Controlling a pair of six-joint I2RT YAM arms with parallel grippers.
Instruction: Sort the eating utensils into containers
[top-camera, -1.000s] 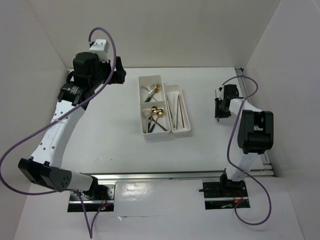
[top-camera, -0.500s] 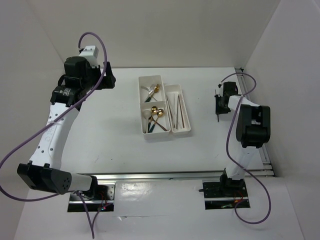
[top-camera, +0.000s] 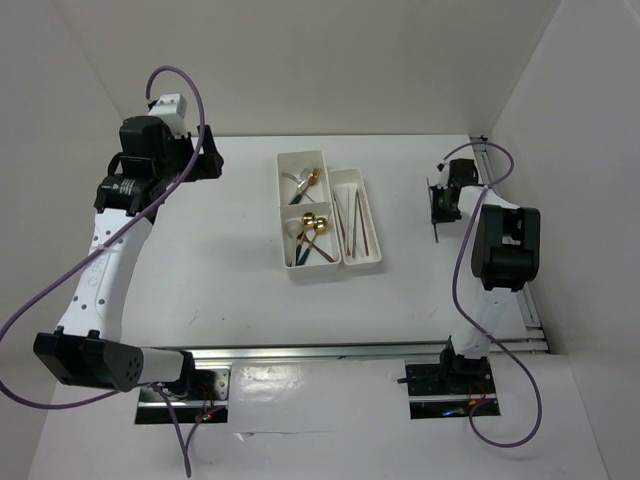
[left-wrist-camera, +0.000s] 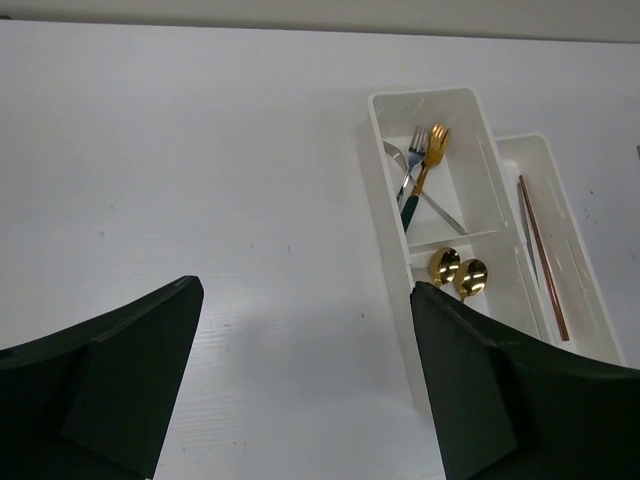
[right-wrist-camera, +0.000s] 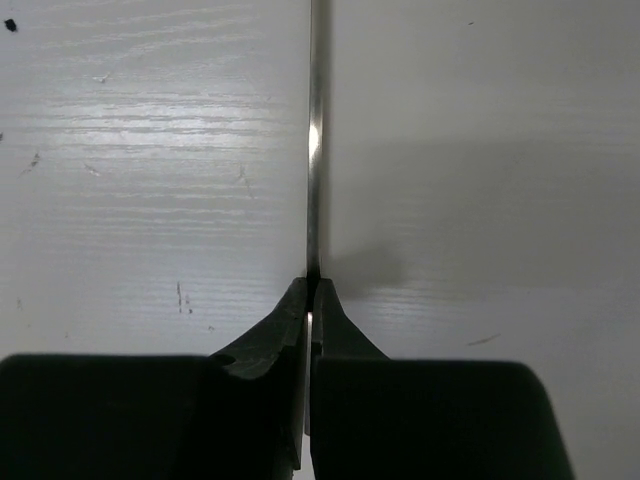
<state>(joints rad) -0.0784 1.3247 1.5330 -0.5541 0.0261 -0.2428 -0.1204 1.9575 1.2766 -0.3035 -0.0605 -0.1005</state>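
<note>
Two white containers sit side by side mid-table: a wide tray (top-camera: 284, 215) with two compartments and a long narrow tray (top-camera: 377, 232). The far compartment holds silver and gold forks (top-camera: 305, 180), the near one gold spoons (top-camera: 315, 224) and dark-handled pieces. Brown chopsticks (top-camera: 358, 222) lie in the narrow tray. My left gripper (top-camera: 210, 160) is open and empty, high at the back left; its view shows the wide tray (left-wrist-camera: 385, 200), forks (left-wrist-camera: 420, 165), spoons (left-wrist-camera: 458, 272) and chopsticks (left-wrist-camera: 542, 255). My right gripper (top-camera: 437, 205) (right-wrist-camera: 312, 285) is shut on a thin silver chopstick (right-wrist-camera: 315, 150) at the far right.
A metal rail (top-camera: 520, 300) runs along the table's right edge beside the right arm. White walls close off the back and both sides. A purple cable (top-camera: 190, 90) loops over the left arm.
My left arm has swung left, away from the trays. My right gripper has shifted slightly toward the back and closed on the silver chopstick.
</note>
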